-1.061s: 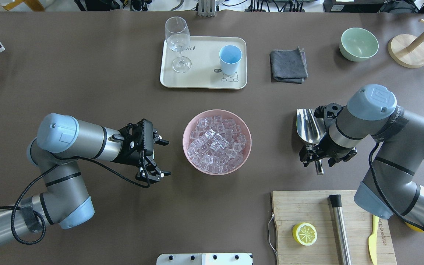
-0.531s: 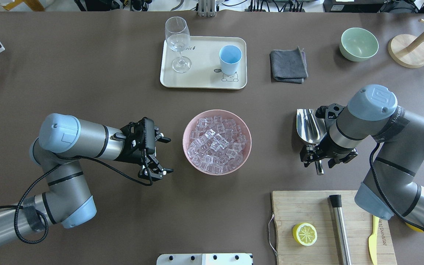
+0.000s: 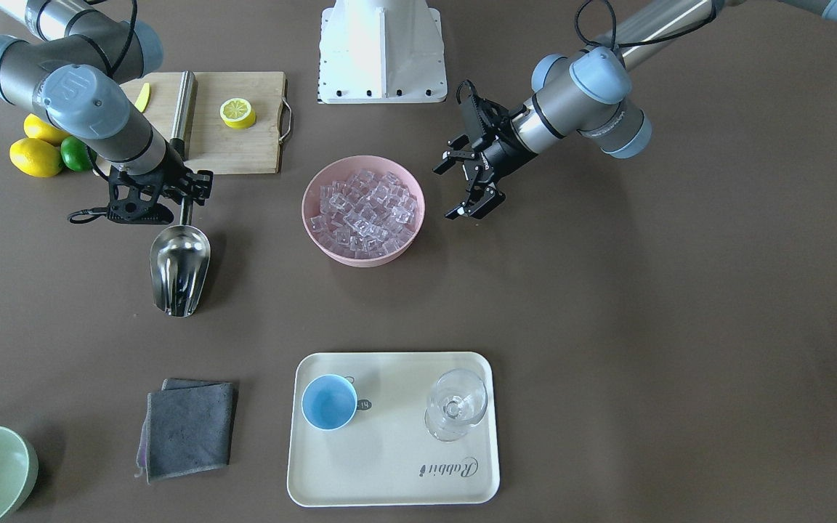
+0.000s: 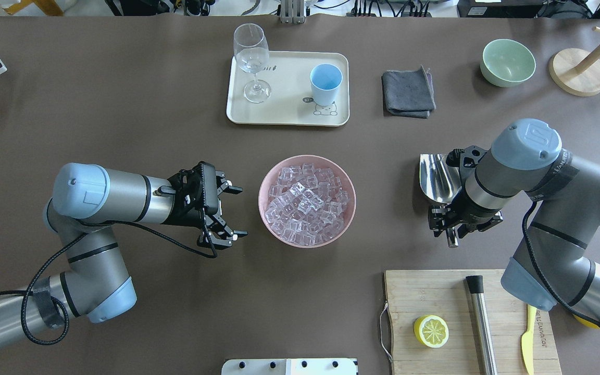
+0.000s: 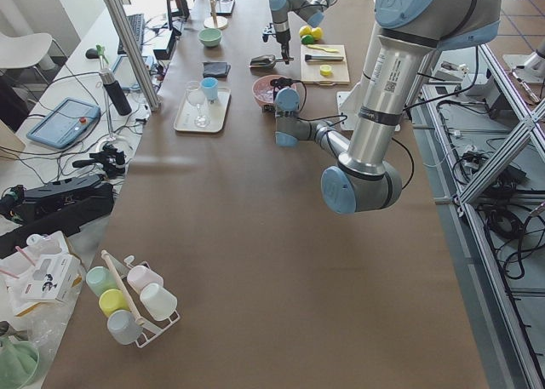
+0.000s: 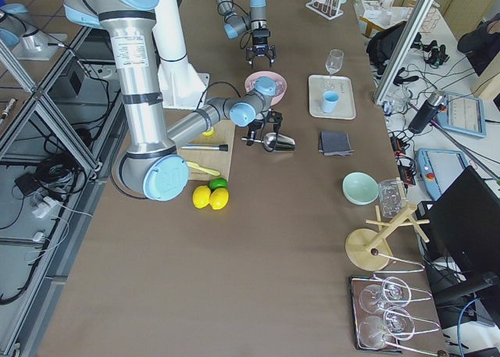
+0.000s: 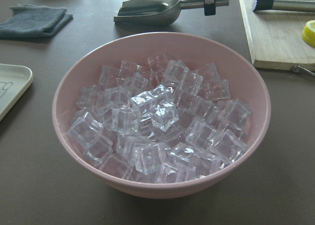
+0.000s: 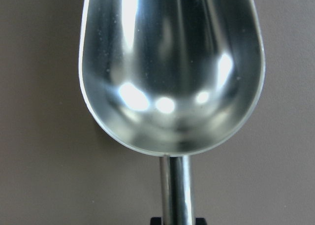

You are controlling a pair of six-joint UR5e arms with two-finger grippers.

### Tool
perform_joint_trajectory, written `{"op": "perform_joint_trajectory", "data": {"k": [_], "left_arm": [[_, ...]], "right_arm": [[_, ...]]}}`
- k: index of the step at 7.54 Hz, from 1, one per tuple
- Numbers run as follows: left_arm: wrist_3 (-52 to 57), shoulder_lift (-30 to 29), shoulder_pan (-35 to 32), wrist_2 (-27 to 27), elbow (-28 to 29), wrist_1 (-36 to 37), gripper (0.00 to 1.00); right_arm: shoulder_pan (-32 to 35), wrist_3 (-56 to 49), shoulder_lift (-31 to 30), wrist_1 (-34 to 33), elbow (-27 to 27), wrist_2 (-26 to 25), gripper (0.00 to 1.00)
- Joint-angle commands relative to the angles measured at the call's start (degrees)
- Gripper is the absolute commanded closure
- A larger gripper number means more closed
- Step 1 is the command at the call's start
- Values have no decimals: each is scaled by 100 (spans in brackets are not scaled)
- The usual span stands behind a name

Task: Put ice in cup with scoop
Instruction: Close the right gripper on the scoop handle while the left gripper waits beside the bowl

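The steel scoop [image 4: 438,177] lies on the table right of the pink bowl [image 4: 266,179], which is full of clear ice cubes [image 4: 306,204]. My right gripper [image 4: 452,229] is closing on the scoop's rod handle; the right wrist view shows the empty trough [image 8: 172,72] with fingertips on either side of the handle. The scoop also shows in the front view [image 3: 180,272]. My left gripper [image 4: 238,212] is open and empty just left of the bowl, facing the ice [image 7: 157,121]. The light-blue cup [image 4: 326,83] stands upright and empty on the cream tray [image 4: 289,112].
A wine glass [image 4: 251,52] shares the tray. A grey cloth [image 4: 408,92] and green bowl [image 4: 507,62] lie at the far right. A cutting board [image 4: 420,291] near my right arm holds a lemon half [image 4: 430,330], steel cylinder [image 4: 479,323] and yellow knife [image 4: 527,338].
My right gripper's fingers have drawn in around the scoop handle. My left gripper has shifted slightly toward the pink bowl. The scoop has not moved.
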Motion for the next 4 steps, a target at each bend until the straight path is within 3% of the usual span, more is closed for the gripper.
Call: {"op": "perform_joint_trajectory", "data": {"k": [1,4], "left_arm": [[0,4,231,59,9,-93,2],[-9,31,178,294,-8,-224,2]], "right_arm": [[-5,107,-43,-17,82,4,100],[-5,-15,-104,-261,466,13,100]]}}
